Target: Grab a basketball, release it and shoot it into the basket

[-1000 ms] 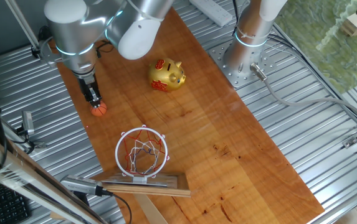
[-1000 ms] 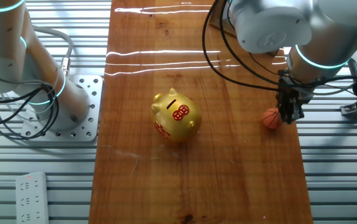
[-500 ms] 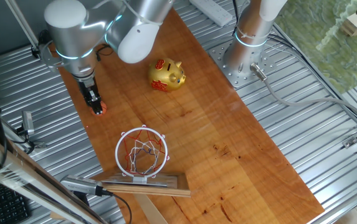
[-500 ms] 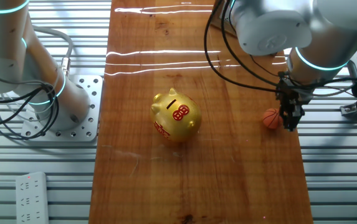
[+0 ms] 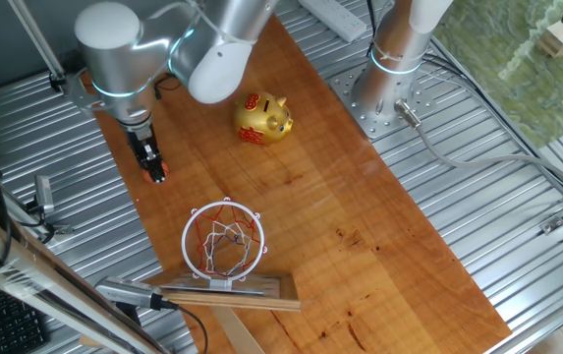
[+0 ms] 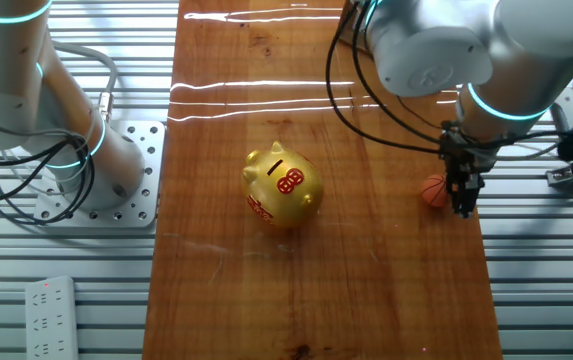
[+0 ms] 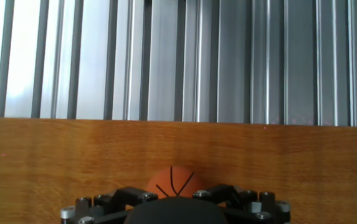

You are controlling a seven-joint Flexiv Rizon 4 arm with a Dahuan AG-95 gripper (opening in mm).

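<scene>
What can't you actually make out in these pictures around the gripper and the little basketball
- Gripper fingertips: cut off by the bottom edge in the hand view, too small in both fixed views, so open or shut is unclear.
- Basketball: lower half hidden by the gripper body in the hand view; mostly hidden behind the fingers in one fixed view.
- Basket: outside the other fixed view.

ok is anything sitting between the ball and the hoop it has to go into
Nothing visible does. The basketball lies by the gripper near the board's edge, and the wood between it and the basket is bare. The golden piggy bank stands off to the side, outside that line.
</scene>
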